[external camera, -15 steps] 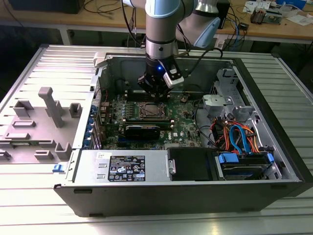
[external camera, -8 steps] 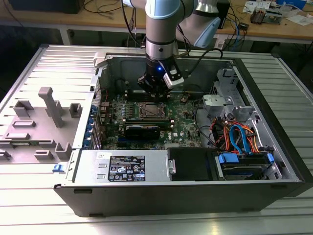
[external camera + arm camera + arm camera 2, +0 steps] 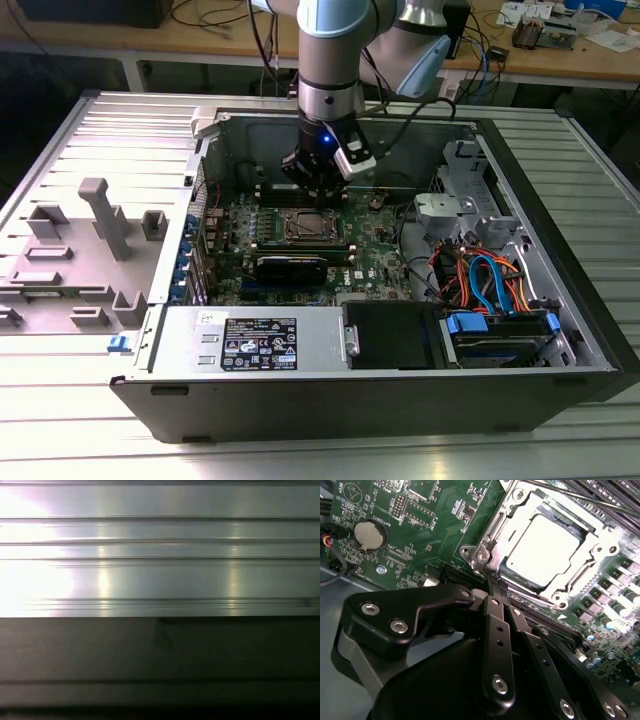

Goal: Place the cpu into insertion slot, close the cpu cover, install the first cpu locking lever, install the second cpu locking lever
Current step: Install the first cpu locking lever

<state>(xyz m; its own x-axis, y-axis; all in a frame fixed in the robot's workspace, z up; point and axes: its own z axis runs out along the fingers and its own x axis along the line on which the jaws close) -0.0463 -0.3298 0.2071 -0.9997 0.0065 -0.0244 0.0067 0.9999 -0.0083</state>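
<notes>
Exterior view: we are seeing the arm (image 3: 330, 60) hanging straight down into the open computer case (image 3: 560, 300), wrist vertical, with the gripper (image 3: 318, 187) hovering just above the far edge of the insertion slot (image 3: 312, 226) on the green motherboard (image 3: 375, 262). The case is lying on its side on the ribbed metal surface (image 3: 120, 130), likely so the board is facing up for top-down access. A grey fixture tray (image 3: 70, 255) is sitting at the exterior view's left, right beside the case. Second wrist view: we are looking along the black fingers (image 3: 495, 630), which are pressed together with nothing between them, their tips coming down at the socket's edge near a thin lever rod. The cpu (image 3: 542, 547) is sitting in the slot, its dull silver top showing through the window of the cpu cover (image 3: 600, 545), which is lying flat over it. A coin battery (image 3: 367, 534) is sitting nearby. First wrist view: we are getting ribbed metal (image 3: 160, 550) above a dark band.
</notes>
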